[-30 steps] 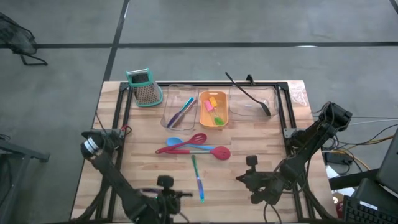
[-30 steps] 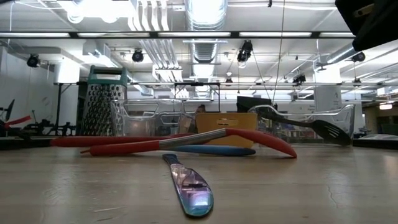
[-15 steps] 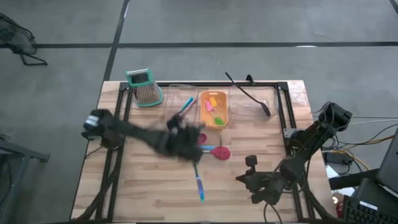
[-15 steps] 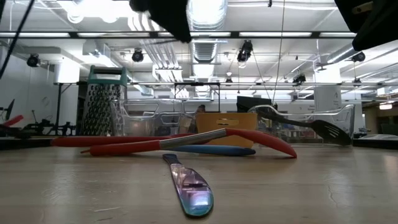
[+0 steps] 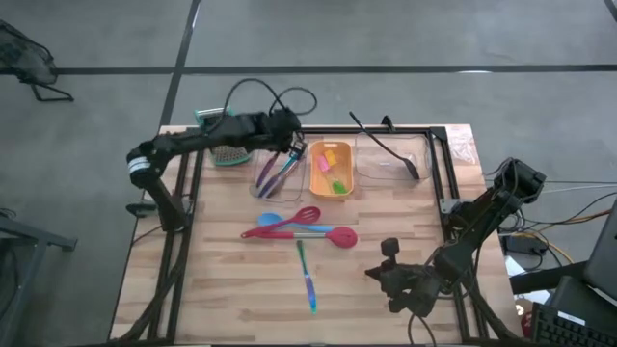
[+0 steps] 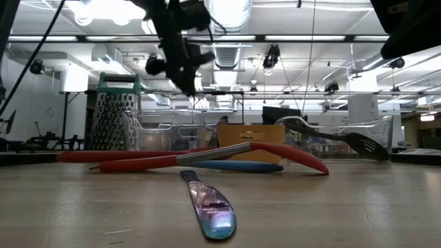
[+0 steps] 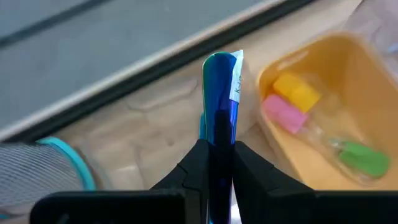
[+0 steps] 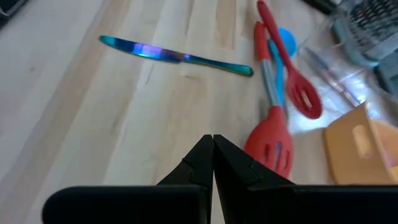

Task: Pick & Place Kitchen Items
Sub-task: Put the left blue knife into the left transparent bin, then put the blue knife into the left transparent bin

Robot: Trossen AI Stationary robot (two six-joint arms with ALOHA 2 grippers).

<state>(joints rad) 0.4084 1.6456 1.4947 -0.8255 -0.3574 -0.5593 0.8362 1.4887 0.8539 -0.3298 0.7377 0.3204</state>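
Blue stick (image 7: pixel 219 93) sits clamped between the left gripper's (image 5: pixel 290 145) fingers, above the clear tray (image 5: pixel 273 179) by the table's (image 5: pixel 222 280) far edge, beside the orange tray (image 5: pixel 314 182); right gripper (image 5: pixel 382 278) rests pressed closed near the front right corner.

Near half of the worktop (image 5: pixel 212 289) is bare except the knife (image 5: pixel 307 278). Spatulas (image 5: pixel 304 229) cross mid-worktop. Trays (image 5: pixel 330 170) and grater (image 5: pixel 228 154) crowd the far edge, left arm (image 5: pixel 193 143) overhead.
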